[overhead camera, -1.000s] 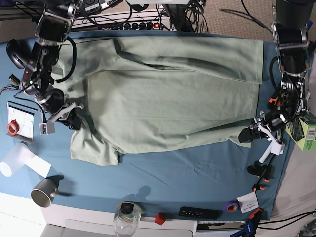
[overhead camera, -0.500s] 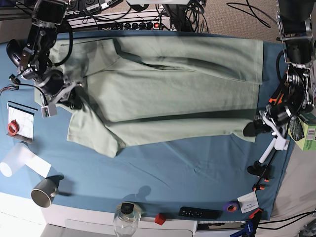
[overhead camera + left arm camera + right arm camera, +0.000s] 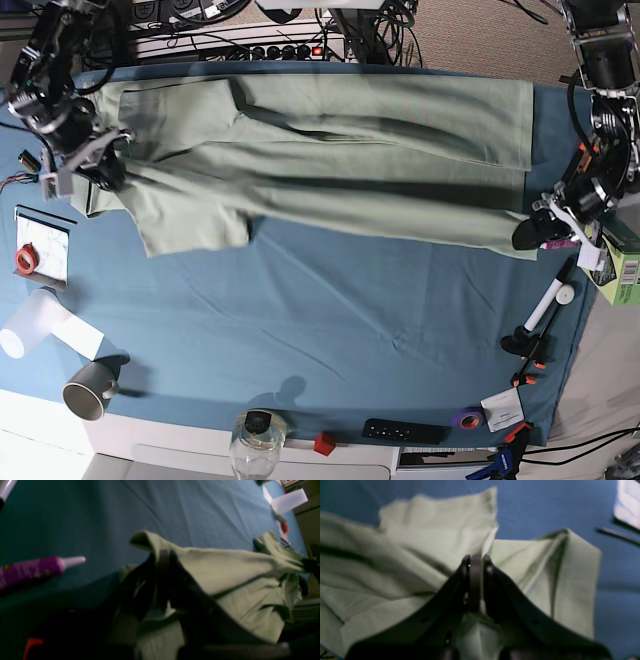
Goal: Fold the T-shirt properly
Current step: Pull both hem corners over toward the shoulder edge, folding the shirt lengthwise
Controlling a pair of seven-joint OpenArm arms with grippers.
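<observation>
Right gripper [image 3: 100, 170] at left end of T-shirt [image 3: 340, 150], jaws clamped on lifted sleeve-side edge; same pinch seen in right wrist view [image 3: 476, 565]. T-shirt spread across far half of blue table cloth [image 3: 330, 330], near hem raised off cloth. Grey mug [image 3: 90, 388] and clear jar [image 3: 255, 445] well below T-shirt, near cloth's front edge. Left gripper [image 3: 535, 232] at T-shirt's right corner, jaws closed on fabric [image 3: 162, 562].

The T-shirt [image 3: 370, 150] is soft matt cotton cloth, creased in long folds. The bench cover [image 3: 330, 340] is matt blue cloth, lightly wrinkled. The grey mug [image 3: 90, 388] looks smooth and glazed, and the jar [image 3: 255, 445] is clear and glossy.
</observation>
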